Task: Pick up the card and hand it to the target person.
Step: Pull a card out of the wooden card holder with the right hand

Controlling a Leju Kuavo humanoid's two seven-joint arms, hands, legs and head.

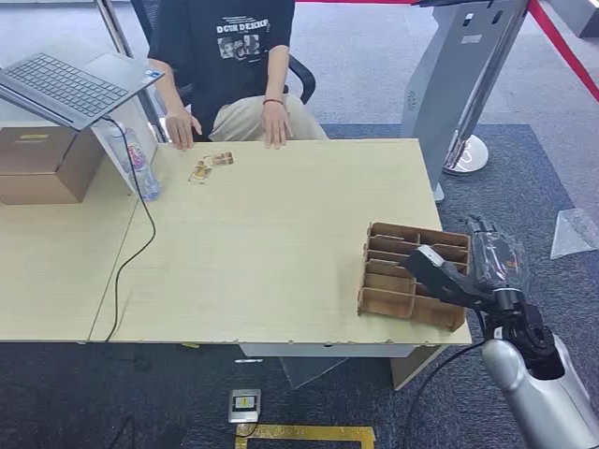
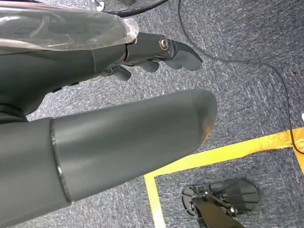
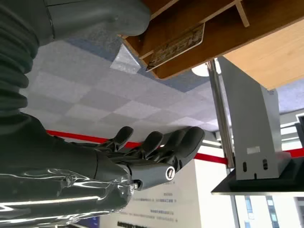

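A brown slotted cardboard holder (image 1: pixel 413 276) stands near the table's right front corner. My right hand (image 1: pixel 470 271) is at its right side, its thumb reaching over the slots and the fingers off the table edge. In the right wrist view a printed card (image 3: pixel 177 45) sits in one slot of the holder (image 3: pixel 215 33). The right hand (image 3: pixel 150 156) has its fingers stretched out and apart from the thumb, holding nothing. Two small cards (image 1: pixel 211 166) lie on the table in front of a seated person (image 1: pixel 226 56), whose hands rest on the far edge. My left hand (image 2: pixel 107 137) hangs over the floor, fingers straight and empty.
A laptop (image 1: pixel 70 84) on a stand, a cardboard box (image 1: pixel 42 159) and a water bottle (image 1: pixel 141 164) sit at the far left, with a black cable (image 1: pixel 134 253) running off the front edge. A grey floor stand (image 1: pixel 459 75) rises beyond the table's right end.
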